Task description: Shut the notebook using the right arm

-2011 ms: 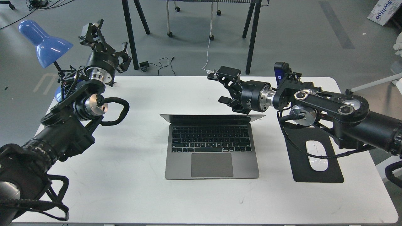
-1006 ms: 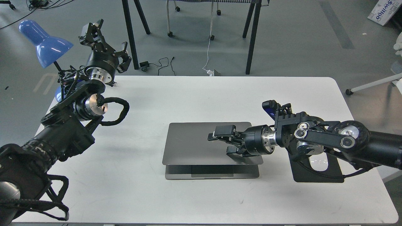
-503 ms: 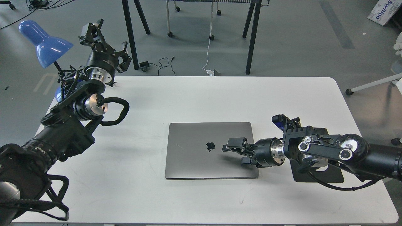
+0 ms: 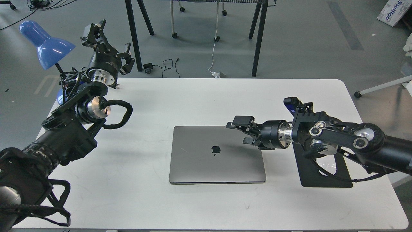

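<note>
The notebook (image 4: 206,161) lies shut flat in the middle of the white table (image 4: 193,96), grey lid up with the dark apple logo showing. My right arm (image 4: 338,138) comes in from the right. Its gripper (image 4: 242,131) is open and empty, and hovers over the lid's far right corner, apart from it. My left gripper (image 4: 111,48) is open and empty, raised high at the table's far left corner, well away from the notebook.
A flat black mouse pad (image 4: 325,177) lies right of the notebook, with a white mouse (image 4: 325,167) mostly hidden under my right arm. A blue desk lamp (image 4: 45,42) stands at the far left. Black table legs (image 4: 132,35) and cables stand on the floor beyond.
The lid went from upright to fully shut under my right gripper. Since half a second ago the gripper has lifted off the lid and moved back toward its far right corner. The left arm is still.
</note>
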Tool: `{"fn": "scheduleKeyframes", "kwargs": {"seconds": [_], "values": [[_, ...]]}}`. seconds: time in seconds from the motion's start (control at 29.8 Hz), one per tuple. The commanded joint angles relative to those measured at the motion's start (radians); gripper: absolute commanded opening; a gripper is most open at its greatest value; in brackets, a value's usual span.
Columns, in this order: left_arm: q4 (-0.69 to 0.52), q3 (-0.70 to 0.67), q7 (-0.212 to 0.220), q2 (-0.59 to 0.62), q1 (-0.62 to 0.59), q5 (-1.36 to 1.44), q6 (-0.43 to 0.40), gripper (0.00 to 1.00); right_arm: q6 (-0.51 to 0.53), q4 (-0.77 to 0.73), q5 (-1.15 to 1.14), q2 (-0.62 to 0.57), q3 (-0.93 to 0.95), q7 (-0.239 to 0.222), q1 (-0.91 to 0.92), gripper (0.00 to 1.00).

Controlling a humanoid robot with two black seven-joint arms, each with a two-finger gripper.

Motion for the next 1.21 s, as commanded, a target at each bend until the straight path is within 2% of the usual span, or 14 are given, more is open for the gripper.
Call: {"fn": "scheduleKeyframes", "kwargs": {"seconds": [0.0,0.13,0.3,0.57,0.87,1.17], "values": [[0.000,0.000,0.000,0.000,0.000,0.000,0.000,1.00,0.000,-0.037,0.002,-0.005,0.194,0.001,-0.009,1.00],[0.000,0.000,0.000,0.000,0.000,0.000,0.000,1.00,0.002,-0.131,0.024,0.014,0.409,0.009,-0.016,1.00],[0.000,-0.001,0.000,0.000,0.000,0.000,0.002,1.00,0.029,-0.166,0.204,0.032,0.689,0.011,-0.042,1.00],[0.000,-0.003,0.000,-0.002,0.000,0.000,0.000,1.00,0.080,-0.248,0.381,0.071,0.927,0.038,-0.114,1.00],[0.000,-0.003,0.000,-0.002,0.000,0.000,0.000,1.00,0.124,-0.249,0.521,0.072,1.052,0.060,-0.226,1.00],[0.000,-0.003,0.000,-0.002,0.000,0.000,0.002,1.00,0.095,-0.240,0.531,0.071,1.017,0.058,-0.311,1.00]]}}
